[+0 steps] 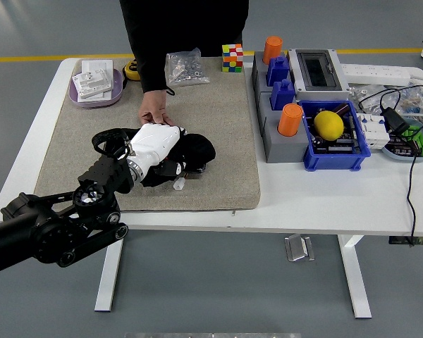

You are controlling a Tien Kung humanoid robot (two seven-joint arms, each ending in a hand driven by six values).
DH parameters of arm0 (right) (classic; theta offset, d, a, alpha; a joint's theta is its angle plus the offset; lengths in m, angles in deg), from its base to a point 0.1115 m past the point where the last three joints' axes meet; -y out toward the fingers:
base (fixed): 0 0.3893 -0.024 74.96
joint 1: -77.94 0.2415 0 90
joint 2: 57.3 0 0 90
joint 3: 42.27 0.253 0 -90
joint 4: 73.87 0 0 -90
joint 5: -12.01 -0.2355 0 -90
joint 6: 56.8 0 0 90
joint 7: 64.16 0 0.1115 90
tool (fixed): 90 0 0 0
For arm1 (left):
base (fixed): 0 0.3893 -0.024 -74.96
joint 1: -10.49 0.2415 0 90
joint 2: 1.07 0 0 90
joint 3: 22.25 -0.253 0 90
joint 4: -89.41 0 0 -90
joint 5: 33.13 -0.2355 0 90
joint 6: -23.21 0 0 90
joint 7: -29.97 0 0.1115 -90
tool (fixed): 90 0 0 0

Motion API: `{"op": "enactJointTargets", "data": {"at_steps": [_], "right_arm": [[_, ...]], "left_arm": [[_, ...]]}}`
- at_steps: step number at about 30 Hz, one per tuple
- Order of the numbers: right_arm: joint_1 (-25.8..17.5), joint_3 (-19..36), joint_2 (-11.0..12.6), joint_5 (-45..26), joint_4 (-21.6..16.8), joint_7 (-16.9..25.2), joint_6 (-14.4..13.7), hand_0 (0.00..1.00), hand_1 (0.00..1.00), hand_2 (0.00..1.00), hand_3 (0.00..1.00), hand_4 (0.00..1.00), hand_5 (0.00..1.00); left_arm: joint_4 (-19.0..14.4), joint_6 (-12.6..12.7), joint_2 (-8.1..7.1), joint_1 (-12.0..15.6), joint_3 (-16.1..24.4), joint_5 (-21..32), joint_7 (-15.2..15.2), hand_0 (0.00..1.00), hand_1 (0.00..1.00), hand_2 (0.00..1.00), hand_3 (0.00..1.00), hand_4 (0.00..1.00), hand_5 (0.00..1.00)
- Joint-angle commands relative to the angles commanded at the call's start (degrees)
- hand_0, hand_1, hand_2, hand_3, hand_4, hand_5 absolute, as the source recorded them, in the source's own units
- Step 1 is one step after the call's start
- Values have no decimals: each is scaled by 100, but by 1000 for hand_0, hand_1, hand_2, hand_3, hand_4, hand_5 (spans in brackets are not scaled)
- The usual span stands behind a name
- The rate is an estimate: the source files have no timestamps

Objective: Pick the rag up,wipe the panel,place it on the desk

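My left hand [163, 155], white-backed on a black arm, lies on the beige mat [225, 113] with its fingers closed on a black rag [196, 149]. The rag is bunched to the right of the hand. Hand and rag cover most of the dark panel; only a strip of its lower edge [195, 170] shows, with a small white connector [179, 184] sticking out below. A person standing at the far side rests one hand [155, 113] on the mat just behind my hand, at the panel's far edge.
On the mat's far edge are a bag of screws [185, 67] and a colour cube [232, 58]. A purple tray [95, 83] sits at far left. To the right stand a grey block with orange cylinders [290, 120], a blue bin holding a yellow ball [329, 125], and cables [402, 120].
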Motion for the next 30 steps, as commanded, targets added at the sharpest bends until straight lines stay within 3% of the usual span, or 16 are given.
{"op": "enactJointTargets", "data": {"at_steps": [6,13,30], "right_arm": [[1,-25,-14,-36,0,1,-1,724,528,665,574,998,422],[-21,1,-28,-48,0,3,-12,724,527,665,574,998,421],[-90,30,-126,-74,0,38,-39,724,527,665,573,998,421]], "left_arm": [[8,-5,29,0,7,-16,-8,215,116,475,366,310,2],[6,-29,-41,0,32,-54,-43,215,115,476,368,316,2],[129,-9,-407,206,289,-153,-24,215,116,476,369,318,2]]}}
